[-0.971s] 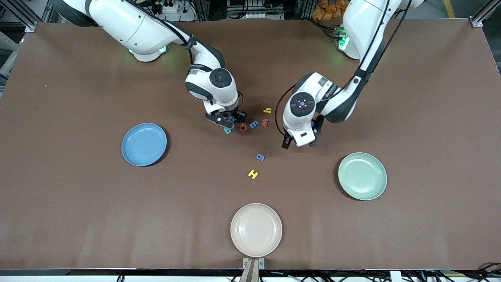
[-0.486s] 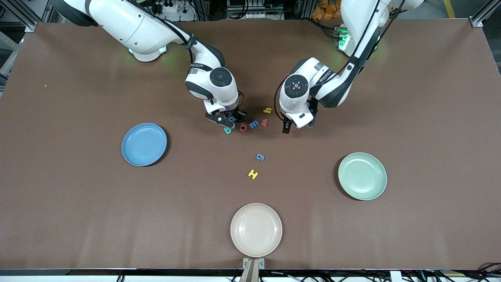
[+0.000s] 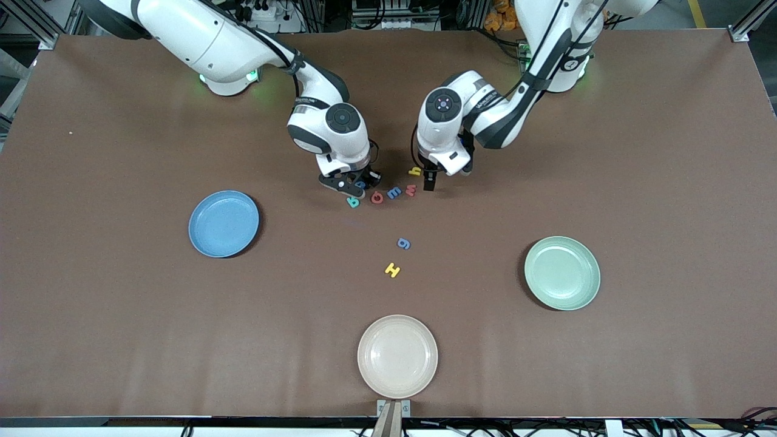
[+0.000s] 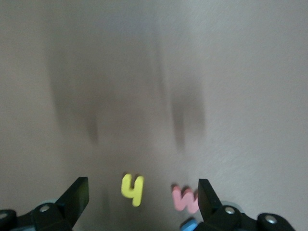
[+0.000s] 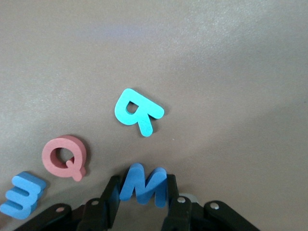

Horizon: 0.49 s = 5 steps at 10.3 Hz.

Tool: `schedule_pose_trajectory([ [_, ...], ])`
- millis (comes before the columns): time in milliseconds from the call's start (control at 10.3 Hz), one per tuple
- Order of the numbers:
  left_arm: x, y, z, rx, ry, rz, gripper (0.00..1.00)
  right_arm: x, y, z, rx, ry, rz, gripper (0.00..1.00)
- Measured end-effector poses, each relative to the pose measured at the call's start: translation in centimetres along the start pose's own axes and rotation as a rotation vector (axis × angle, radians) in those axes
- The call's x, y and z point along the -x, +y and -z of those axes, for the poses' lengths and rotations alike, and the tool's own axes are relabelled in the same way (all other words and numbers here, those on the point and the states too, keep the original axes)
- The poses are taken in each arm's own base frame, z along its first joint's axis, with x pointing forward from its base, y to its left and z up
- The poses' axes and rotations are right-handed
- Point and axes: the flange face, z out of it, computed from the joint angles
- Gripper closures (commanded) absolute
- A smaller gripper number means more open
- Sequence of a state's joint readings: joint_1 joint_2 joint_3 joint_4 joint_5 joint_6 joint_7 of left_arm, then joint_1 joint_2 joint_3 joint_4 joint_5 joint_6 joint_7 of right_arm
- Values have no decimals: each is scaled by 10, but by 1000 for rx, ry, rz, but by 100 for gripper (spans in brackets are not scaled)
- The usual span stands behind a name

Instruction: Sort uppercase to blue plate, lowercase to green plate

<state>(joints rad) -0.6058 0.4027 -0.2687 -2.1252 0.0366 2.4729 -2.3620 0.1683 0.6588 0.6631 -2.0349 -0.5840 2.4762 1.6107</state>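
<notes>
Blue foam sits between the jaws of the right gripper (image 5: 143, 204): the capital W (image 5: 143, 185), flat on the brown table (image 3: 121, 291), with a dark finger pressed to each of its two ends. The jaws have drawn in most of the way and grip the letter along its long axis, so the hold looks sound (my judgement only, since the letter is not yet off the table).

Taking that W as the landmark, the teal R (image 5: 137, 111) lies just beside it, nearer the front camera, and the red round letter (image 5: 65, 156) is close by toward the left arm's end of the table, with the blue m-like letter (image 5: 21, 194) next along that line. The red w (image 4: 185, 199) and yellow h (image 4: 132, 189) follow farther toward the left arm's end. The blue g (image 3: 403, 243) and yellow H (image 3: 393, 269) lie apart from the cluster, nearer the front camera.

What the coming move turns on is direction: the blue plate (image 3: 206, 243) lies from the W toward the right arm's end and somewhat nearer the front camera, with bare table between. The green plate (image 3: 546, 291) is well off the other way.

Above the h and w, the left gripper (image 4: 143, 199) hovers with jaws spread wide and empty, one finger on either side of the pair.
</notes>
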Motion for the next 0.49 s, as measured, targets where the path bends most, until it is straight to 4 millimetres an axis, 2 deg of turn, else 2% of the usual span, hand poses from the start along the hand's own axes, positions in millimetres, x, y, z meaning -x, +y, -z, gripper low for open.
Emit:
schedule_pose_trajectory([
  [291, 17, -16, -8, 3, -6, -5, 0, -1, 0, 0, 1, 0, 28, 63],
  [486, 19, -21, -25, -11, 8, -23, 0, -7, 3, 1, 29, 4, 70, 63],
])
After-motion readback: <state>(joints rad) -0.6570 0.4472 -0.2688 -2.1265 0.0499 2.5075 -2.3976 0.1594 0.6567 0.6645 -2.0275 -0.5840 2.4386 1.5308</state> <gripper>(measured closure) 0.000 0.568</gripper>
